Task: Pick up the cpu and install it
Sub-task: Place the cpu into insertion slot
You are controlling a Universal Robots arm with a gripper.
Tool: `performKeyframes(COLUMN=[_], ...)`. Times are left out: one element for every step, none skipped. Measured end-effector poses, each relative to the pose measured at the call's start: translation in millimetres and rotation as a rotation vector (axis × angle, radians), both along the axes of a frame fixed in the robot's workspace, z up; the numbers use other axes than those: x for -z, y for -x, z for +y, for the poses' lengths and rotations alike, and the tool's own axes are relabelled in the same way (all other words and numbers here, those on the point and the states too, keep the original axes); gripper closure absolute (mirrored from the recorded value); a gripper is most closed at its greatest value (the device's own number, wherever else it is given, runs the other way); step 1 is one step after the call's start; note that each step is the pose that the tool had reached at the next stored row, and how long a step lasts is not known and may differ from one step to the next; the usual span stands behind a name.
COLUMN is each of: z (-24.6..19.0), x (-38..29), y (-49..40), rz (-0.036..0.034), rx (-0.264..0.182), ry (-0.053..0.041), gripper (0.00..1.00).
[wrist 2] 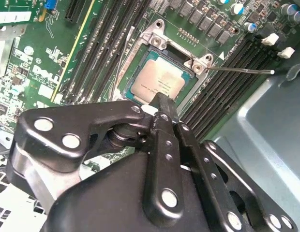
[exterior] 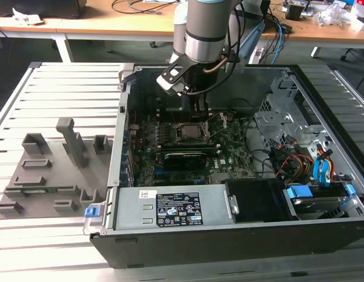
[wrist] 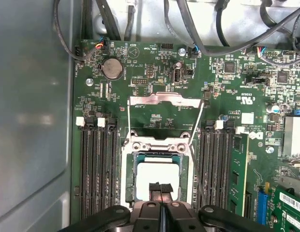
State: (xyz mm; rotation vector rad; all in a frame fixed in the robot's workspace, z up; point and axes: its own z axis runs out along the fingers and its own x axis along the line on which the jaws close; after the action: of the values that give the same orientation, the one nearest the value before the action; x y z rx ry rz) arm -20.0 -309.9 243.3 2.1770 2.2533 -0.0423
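1. The cpu [wrist: 157, 175] sits in the open socket frame [wrist: 158, 145] on the motherboard [wrist: 155, 63]. That is inside the computer case [exterior: 229, 241], at the exterior view's right of the grey slotted tray [exterior: 53, 170].
2. The gripper [wrist: 160, 187] has its fingers pressed together with nothing pinched. The tips are on or just above the cpu's top near one edge; I can't confirm contact.
3. Step, as I read it: seating the chip. It looks flat and square in the frame in both wrist views.
4. To do it well: light, straight-down pressure only, no sideways drag, since the socket contacts are likely fragile. Check that all corners are level with the frame.
5. The load plate [wrist: 162, 99] is flipped back and the thin wire lever [wrist 2: 242, 70] is released. Keep the fingertips clear of both.
6. Materials:
   - cpu top: matte silver-grey metal, thin, square and smooth, probably slippery under the hard black fingers.
   - Frame: bright stamped steel.
   - Board: green and densely populated.
   - Long black memory slots [wrist: 99, 169] flank the socket.
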Motion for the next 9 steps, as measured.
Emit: performKeyframes(z=[0.0, 0.0, 0.0, 0.0, 0.0, 0.0, -0.1, -0.1, 0.0], x=[-2.3, -4.0, -5.8, -6.8, -7.4, -8.4, -9.3, -9.9, -10.1], y=[0.0, 0.0, 0.0, 0.0, 0.0, 0.0, 0.0, 0.0, 0.0], rz=[0.0000, 0.0000, 0.0000, 0.0000, -0.0001, 0.0000, 0.0000, -0.0001, -0.0001], rx=[0.000, 0.000, 0.000, 0.000, 0.000, 0.000, 0.000, 0.000, 0.000], ry=[-0.0001, 0.0000, -0.0001, -0.0004, -0.0022, -0.0029, -0.0034, -0.0038, -0.0041], gripper=[0.89, 0.89, 0.89, 0.89, 0.89, 0.89, 0.89, 0.89, 0.89])
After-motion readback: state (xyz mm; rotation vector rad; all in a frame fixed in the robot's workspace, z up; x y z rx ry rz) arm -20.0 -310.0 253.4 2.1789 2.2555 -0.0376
